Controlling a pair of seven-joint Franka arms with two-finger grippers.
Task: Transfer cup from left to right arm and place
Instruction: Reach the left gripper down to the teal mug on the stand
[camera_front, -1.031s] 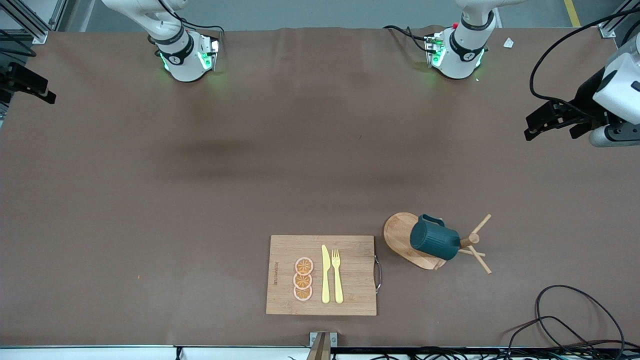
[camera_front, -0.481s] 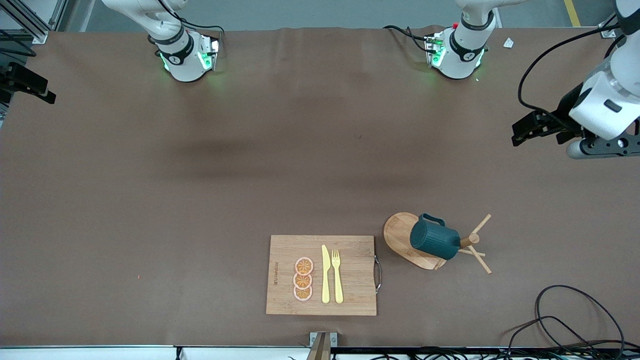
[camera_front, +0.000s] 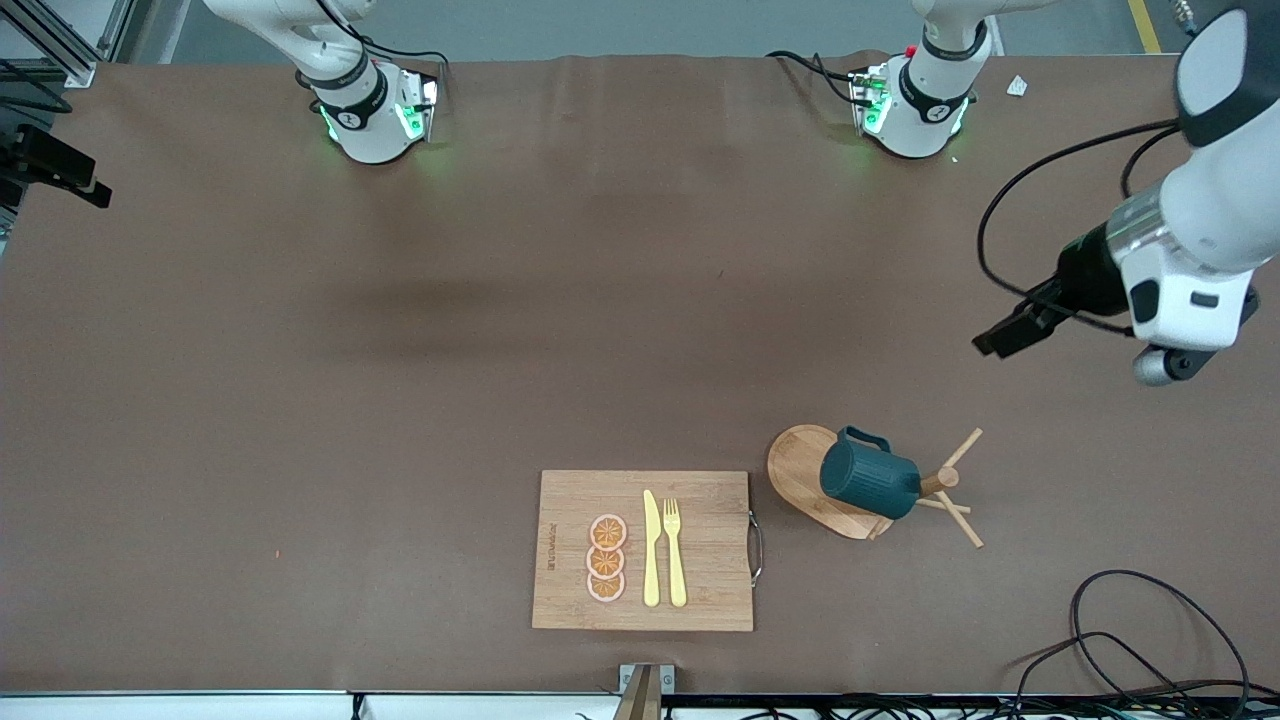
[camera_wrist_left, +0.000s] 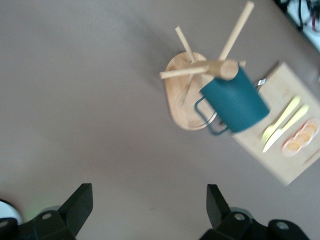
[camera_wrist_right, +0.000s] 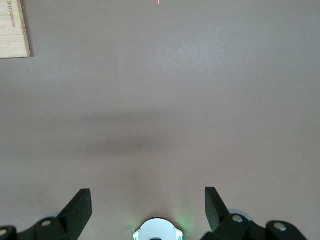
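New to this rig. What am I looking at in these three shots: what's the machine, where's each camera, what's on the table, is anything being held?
Two Franka robot arms are bolted along one edge of a brown table. The wide shot comes from a high camera facing them. The other two come from cameras on each arm's wrist, looking down past its two fingers.

The left gripper is open, empty, and up over bare table at its own end, with the cup in its wrist view. The cup is dark teal and hangs on a wooden peg stand.

Beside the stand, toward the right arm's end, lies a cutting board with a yellow knife, a fork and three orange slices.

The right gripper waits, open, over bare table. Nothing is held.
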